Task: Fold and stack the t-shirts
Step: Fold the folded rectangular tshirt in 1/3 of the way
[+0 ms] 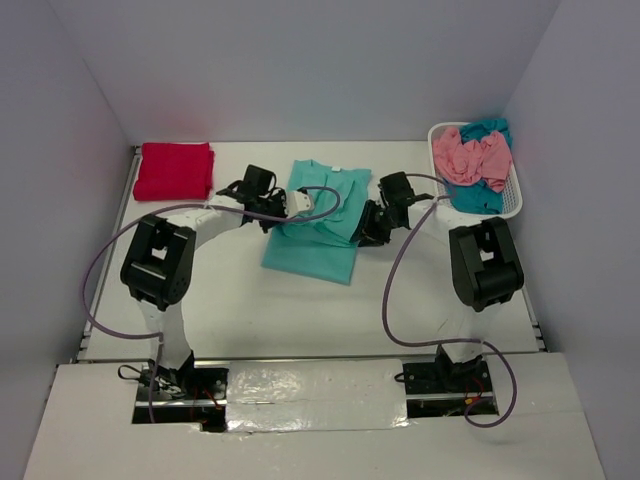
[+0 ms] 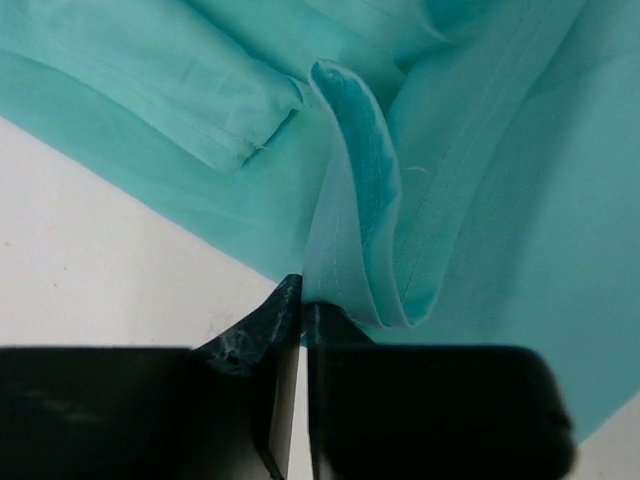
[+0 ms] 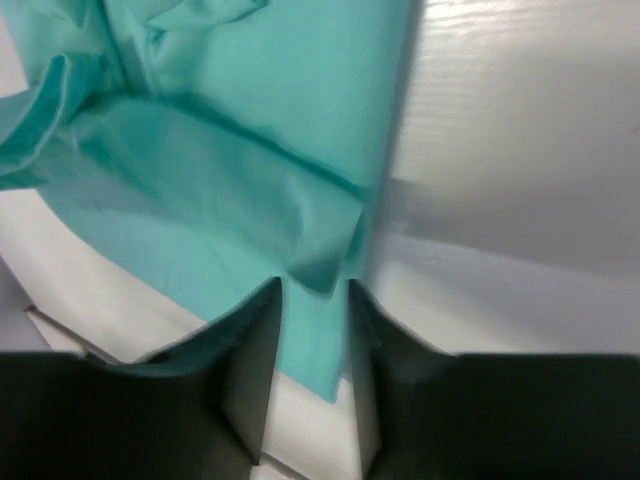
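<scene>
Left gripper [image 2: 303,292] jaws nearly together at the mint-teal shirt [image 2: 480,200] fold just ahead; grip can't be told. Right gripper [image 3: 312,288] jaws parted, shirt edge loose between them, probably to lay the fold flat.

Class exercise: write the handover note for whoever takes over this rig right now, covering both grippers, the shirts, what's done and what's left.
Left gripper: closed on a fold of the mint-teal shirt, which lies mid-table, partly folded.
Right gripper: jaws slightly apart, that shirt's edge between them; grip unclear.
Done: red shirt folded, far left corner.
Left: finish the mint-teal one, then fold the pink shirt and darker teal shirt, both crumpled in the basket; stack all.
</scene>
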Available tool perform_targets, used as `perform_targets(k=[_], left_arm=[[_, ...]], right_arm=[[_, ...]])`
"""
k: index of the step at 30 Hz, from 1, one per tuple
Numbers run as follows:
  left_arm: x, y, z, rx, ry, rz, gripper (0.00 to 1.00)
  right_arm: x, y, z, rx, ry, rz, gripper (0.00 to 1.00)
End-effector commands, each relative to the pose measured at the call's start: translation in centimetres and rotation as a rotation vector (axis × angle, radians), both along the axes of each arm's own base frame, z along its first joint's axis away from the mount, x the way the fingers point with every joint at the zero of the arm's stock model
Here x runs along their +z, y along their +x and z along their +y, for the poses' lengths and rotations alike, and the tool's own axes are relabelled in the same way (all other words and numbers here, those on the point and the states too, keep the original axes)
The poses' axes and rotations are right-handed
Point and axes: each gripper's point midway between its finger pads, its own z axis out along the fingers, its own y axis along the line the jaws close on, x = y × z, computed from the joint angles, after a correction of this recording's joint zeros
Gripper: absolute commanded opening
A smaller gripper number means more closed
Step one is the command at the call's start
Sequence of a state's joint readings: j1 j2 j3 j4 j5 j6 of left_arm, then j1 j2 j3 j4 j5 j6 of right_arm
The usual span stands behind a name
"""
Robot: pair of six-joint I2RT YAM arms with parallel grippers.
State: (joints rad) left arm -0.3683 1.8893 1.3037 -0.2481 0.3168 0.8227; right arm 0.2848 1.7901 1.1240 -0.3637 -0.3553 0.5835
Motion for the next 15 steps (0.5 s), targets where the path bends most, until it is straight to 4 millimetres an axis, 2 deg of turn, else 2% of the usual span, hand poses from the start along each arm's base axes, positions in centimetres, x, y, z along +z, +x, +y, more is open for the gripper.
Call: perform_targets(k=[1, 3, 4, 5, 7, 8, 9, 12, 14, 15], left_arm=[[0.9, 2.9, -0.2, 0.103, -0.043, -0.051, 0.22], [1.0, 3.9, 0.1, 0.15, -0.036, -0.061, 0.25], [0.3, 4.3, 0.8, 0.21, -0.015, -0.049, 0.25], [0.9, 5.1, 1.0, 0.244, -0.012, -0.063, 0.26], [1.7, 6.5, 1.9, 0.343, -0.017, -0.067, 0.38], [1.8, 6.8, 2.2, 0.362, -0.021, -0.058, 0.53], [1.6, 6.4, 2.4, 0.366, -0.01, -0.016, 0.82], [2.6, 7.1, 2.0, 0.412, -0.062, 0.012, 0.82], [3.5, 7.4, 1.1, 0.432, -0.125, 0.04, 0.81], [3.5, 7.3, 0.9, 0.442, -0.136, 0.062, 0.8]], right_arm=[[1.3, 2.9, -1.0, -0.02, -0.019, -0.06, 0.44], [1.0, 3.7, -1.5, -0.021, -0.051, -0.065, 0.48], [1.8, 4.6, -1.8, -0.023, -0.072, -0.08, 0.5], [2.0, 5.1, -2.4, -0.012, -0.102, -0.094, 0.51], [3.0, 6.4, -3.7, -0.017, -0.175, -0.127, 0.51], [3.4, 6.6, -4.1, -0.017, -0.201, -0.141, 0.51], [4.7, 6.8, -4.4, -0.019, -0.214, -0.173, 0.51], [6.4, 5.7, -4.4, 0.006, -0.253, -0.233, 0.49], [7.1, 4.9, -3.0, 0.041, -0.254, -0.27, 0.46], [6.8, 4.2, -2.4, 0.061, -0.25, -0.279, 0.37]])
